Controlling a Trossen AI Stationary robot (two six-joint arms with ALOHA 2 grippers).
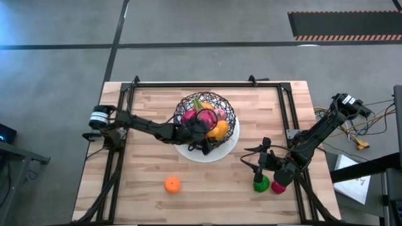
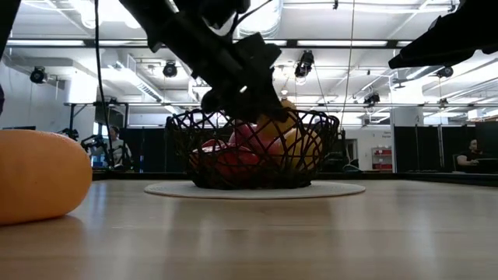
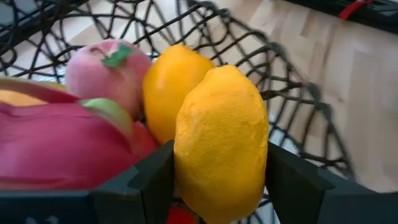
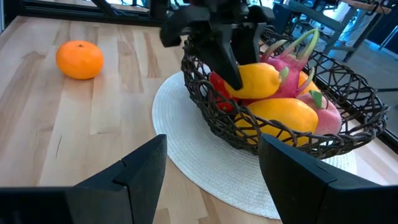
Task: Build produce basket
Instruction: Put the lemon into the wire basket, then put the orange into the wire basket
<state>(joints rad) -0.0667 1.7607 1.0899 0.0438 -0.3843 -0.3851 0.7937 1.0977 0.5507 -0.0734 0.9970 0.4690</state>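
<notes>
The black wire basket point(image 1: 204, 113) stands on a flat white round plate point(image 1: 229, 147) at the table's middle. It holds a pink peach point(image 3: 106, 71), a magenta dragon fruit point(image 3: 56, 146) and an orange-yellow fruit point(image 3: 165, 87). My left gripper point(image 1: 209, 130) reaches into the basket from the left, half open around a yellow lemon point(image 3: 221, 149). My right gripper point(image 1: 250, 159) is open and empty, to the right of the plate. A green fruit point(image 1: 260, 183) and a magenta fruit point(image 1: 279, 186) lie under the right arm. An orange point(image 1: 172, 184) lies near the front edge. My left gripper has the lemon's two long sides point(image 3: 186, 162) between its two fingers point(image 3: 149, 180). The fingers come slanting down from the table's left, over the basket's rim point(image 4: 227, 59). The lemon point(image 4: 258, 79) sits inside the rim, on or just above the other fruits; I cannot tell which.
A black frame point(image 1: 207, 83) runs along the table's far, left and right sides. The orange shows large at the left of the low view point(image 2: 39, 175). Bare wood lies between the plate and the front edge point(image 1: 213, 188).
</notes>
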